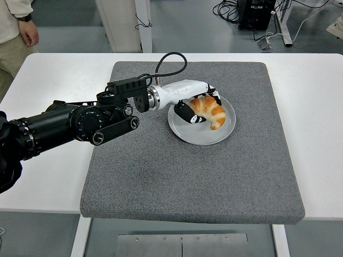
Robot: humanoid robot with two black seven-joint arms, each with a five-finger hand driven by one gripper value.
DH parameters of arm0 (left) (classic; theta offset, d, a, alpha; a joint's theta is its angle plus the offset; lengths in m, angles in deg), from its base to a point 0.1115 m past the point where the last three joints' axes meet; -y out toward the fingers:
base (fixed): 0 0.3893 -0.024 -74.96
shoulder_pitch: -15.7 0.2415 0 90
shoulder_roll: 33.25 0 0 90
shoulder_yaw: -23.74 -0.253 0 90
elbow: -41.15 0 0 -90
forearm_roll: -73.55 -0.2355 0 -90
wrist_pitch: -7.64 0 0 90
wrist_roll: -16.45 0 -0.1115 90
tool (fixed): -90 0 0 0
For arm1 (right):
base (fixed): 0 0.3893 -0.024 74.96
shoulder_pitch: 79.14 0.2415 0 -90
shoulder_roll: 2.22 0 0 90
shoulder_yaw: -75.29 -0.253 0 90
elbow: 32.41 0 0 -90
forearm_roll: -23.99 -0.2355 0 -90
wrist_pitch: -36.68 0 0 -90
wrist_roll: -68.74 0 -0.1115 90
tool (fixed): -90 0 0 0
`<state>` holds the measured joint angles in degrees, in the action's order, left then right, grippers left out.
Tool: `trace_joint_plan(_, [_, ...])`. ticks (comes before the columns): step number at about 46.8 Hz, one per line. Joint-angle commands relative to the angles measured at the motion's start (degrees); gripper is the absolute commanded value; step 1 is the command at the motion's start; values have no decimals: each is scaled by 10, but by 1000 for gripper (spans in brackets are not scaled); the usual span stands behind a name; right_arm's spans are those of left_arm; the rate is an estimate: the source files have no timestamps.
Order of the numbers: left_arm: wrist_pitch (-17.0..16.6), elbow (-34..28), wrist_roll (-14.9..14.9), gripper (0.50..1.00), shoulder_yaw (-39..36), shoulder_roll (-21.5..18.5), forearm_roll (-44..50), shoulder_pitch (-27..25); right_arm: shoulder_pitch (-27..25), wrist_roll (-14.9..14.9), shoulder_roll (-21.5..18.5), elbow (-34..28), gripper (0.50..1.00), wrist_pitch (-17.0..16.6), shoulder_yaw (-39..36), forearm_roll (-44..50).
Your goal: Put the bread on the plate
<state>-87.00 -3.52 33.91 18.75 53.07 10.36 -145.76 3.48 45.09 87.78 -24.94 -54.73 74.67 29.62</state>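
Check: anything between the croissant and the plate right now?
Nothing visible. The left hand holds the croissant directly over the plate, low inside its rim; whether it already touches the plate cannot be told.

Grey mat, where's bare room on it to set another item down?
The grey mat is bare across its near half, below the plate, and along its right strip. It is crowded at the far middle, where the left hand holds the croissant over the plate.
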Motion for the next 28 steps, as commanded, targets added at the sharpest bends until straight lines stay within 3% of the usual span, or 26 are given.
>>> trace_joint_plan(1, [-4, 0, 0, 500, 0, 0, 0, 3, 0, 0, 0, 0, 1000, 0, 0, 0])
trace_joint_plan(28, [-24, 17, 0, 500, -5, 1, 0, 33, 0, 0, 0, 0, 1000, 0, 0, 0])
